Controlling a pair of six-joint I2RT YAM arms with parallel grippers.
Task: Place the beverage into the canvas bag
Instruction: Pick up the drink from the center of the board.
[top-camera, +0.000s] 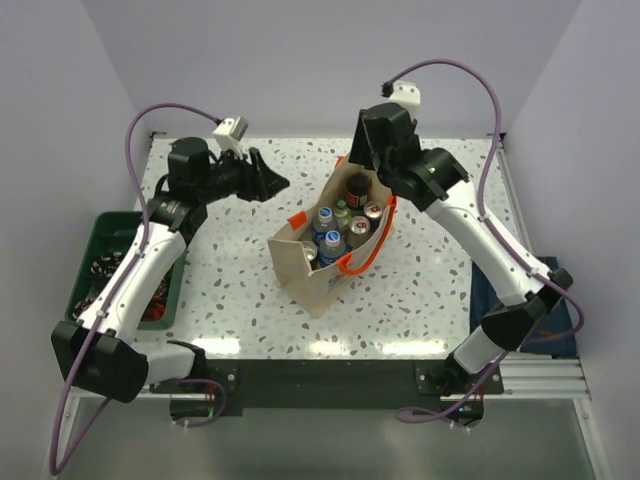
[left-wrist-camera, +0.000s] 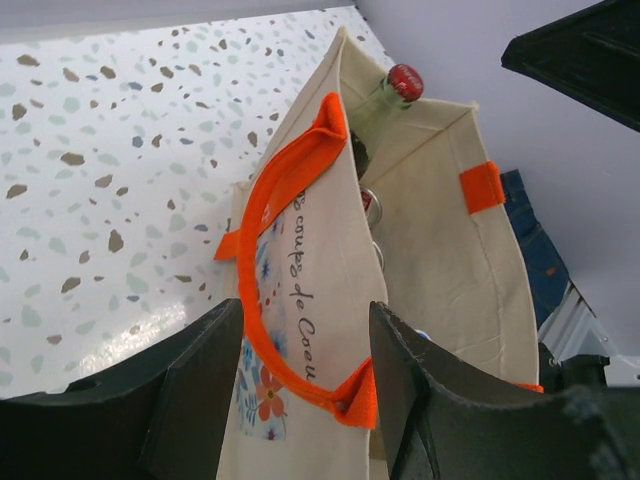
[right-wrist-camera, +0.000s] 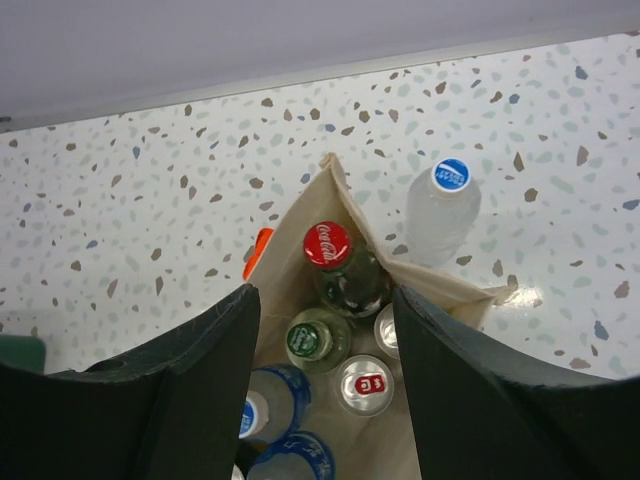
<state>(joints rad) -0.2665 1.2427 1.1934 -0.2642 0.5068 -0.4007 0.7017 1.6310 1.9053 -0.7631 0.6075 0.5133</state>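
The canvas bag (top-camera: 305, 275) stands mid-table, packed with bottles and cans, with a red-capped cola bottle (right-wrist-camera: 328, 245) at its far end. The right claw (right-wrist-camera: 322, 292) hangs wide and empty directly above that bottle. A blue-capped water bottle (right-wrist-camera: 443, 205) stands on the table just outside the bag's far end. The left claw (top-camera: 272, 182), also wide and empty, is left of the bag, facing its orange handle (left-wrist-camera: 290, 190).

The beige bag (top-camera: 300, 268) has orange handles (left-wrist-camera: 290, 185) and a flower print (left-wrist-camera: 266, 396); the white table (top-camera: 430, 285) is brown-and-grey speckled, the tray (top-camera: 113, 226) green.
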